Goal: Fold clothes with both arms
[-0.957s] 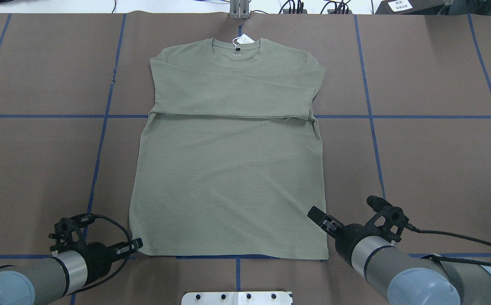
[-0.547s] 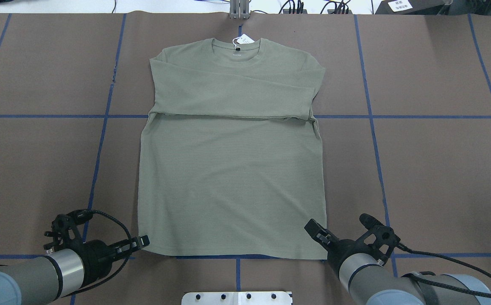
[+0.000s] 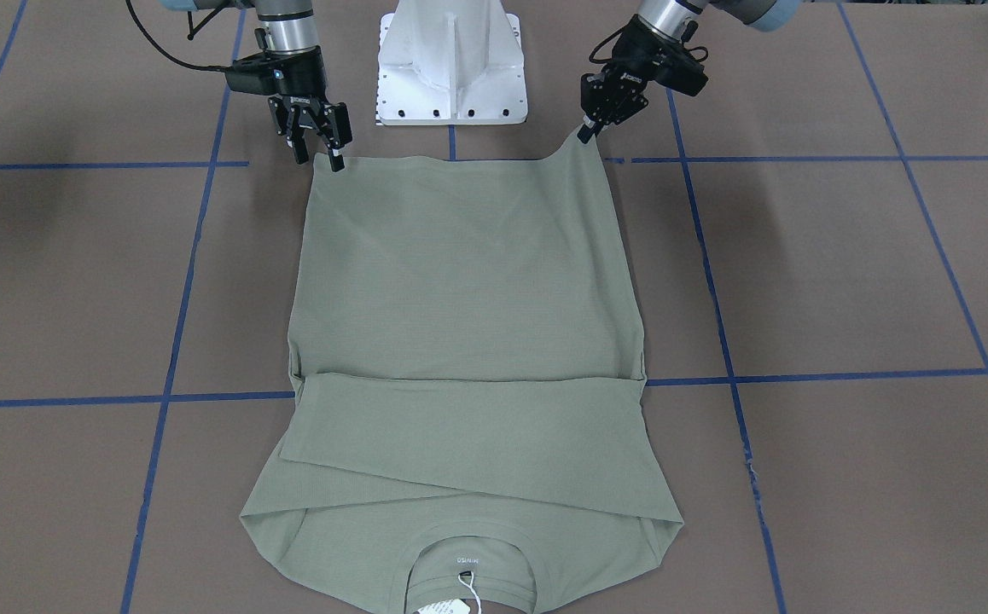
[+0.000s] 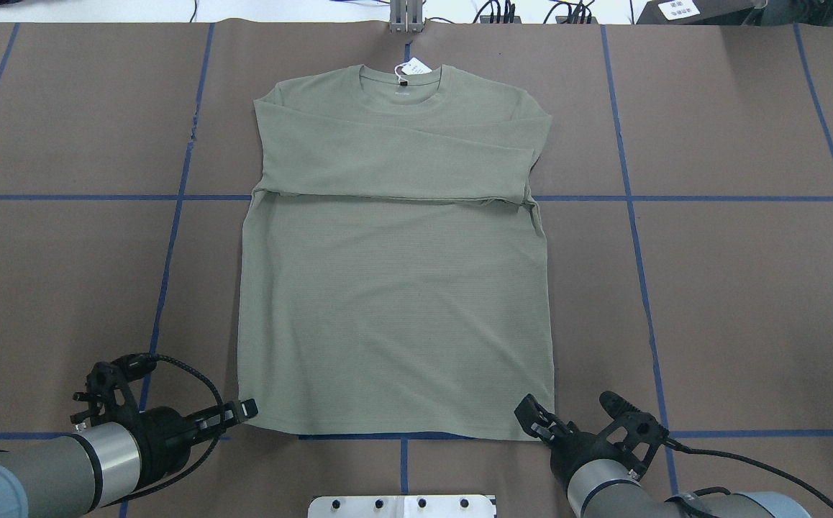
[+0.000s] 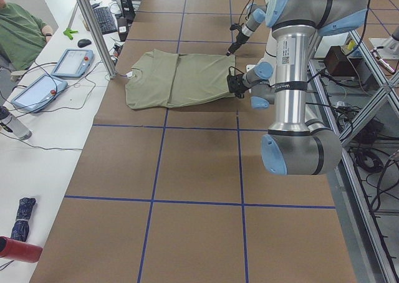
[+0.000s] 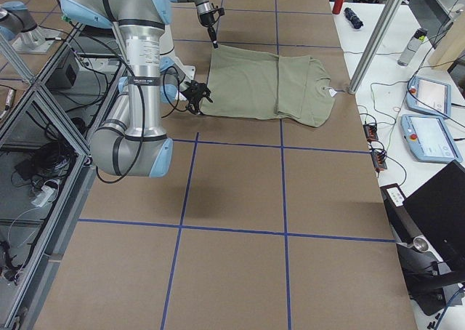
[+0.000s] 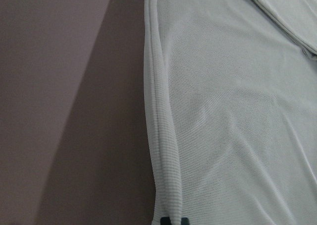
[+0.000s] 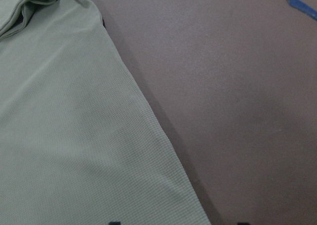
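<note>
The sage-green shirt (image 4: 395,302) lies flat on the brown table, collar and white tag (image 4: 413,68) at the far side, sleeves folded across the chest. My left gripper (image 4: 246,410) is shut on the hem's left corner; in the front-facing view (image 3: 586,130) it holds that corner slightly raised. The left wrist view shows the hem edge (image 7: 158,136) running into the closed fingertips. My right gripper (image 4: 531,421) is open at the hem's right corner. The front-facing view (image 3: 319,158) shows its fingers apart, and in the right wrist view the corner (image 8: 163,185) lies between them.
The white pedestal base (image 3: 451,60) stands just behind the hem, between the arms. Blue tape lines (image 4: 632,216) grid the brown table cover. A metal post (image 5: 93,30) and a side table with tablets (image 5: 72,62) are beyond the collar end, where a seated person (image 5: 19,27) shows.
My right gripper has moved back toward the robot, down to the hem's right corner. My left gripper has shifted right and drawn the left hem corner inward.
</note>
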Robot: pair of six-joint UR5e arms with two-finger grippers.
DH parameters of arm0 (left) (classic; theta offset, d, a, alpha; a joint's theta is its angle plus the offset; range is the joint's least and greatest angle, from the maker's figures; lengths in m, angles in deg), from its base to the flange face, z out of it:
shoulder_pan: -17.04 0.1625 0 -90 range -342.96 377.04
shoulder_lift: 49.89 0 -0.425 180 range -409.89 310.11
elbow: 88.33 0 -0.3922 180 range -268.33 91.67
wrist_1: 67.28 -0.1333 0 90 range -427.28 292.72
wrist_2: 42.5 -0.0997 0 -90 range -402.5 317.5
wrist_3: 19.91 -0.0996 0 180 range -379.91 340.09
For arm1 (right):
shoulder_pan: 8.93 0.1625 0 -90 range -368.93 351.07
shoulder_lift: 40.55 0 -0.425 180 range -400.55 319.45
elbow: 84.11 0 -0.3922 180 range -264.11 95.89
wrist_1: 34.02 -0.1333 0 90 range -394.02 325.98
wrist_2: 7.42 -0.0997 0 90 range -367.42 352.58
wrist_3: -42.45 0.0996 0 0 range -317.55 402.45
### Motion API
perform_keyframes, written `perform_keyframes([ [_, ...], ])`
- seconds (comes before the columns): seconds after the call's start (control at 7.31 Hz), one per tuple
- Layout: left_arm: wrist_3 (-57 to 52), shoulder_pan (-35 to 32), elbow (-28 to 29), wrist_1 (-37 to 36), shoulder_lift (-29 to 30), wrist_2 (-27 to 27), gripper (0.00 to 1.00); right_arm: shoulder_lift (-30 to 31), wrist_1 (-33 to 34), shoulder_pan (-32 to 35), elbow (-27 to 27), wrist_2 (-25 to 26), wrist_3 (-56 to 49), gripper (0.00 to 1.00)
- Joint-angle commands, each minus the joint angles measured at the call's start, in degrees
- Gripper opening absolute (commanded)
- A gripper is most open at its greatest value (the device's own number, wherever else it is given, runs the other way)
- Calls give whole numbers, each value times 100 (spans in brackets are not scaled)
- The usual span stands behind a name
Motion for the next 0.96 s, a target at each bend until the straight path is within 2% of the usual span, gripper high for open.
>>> perform_keyframes([
  [0.0, 0, 1, 28, 9, 2, 3, 0, 0, 4, -119, -8, 23, 1, 82],
  [0.55, 0, 1, 37, 9, 2, 3, 0, 9, 126, -225, -8, 58, 1, 81],
  [0.82, 9, 1, 29, 9, 2, 3, 0, 0, 153, -225, -17, 84, 1, 65],
])
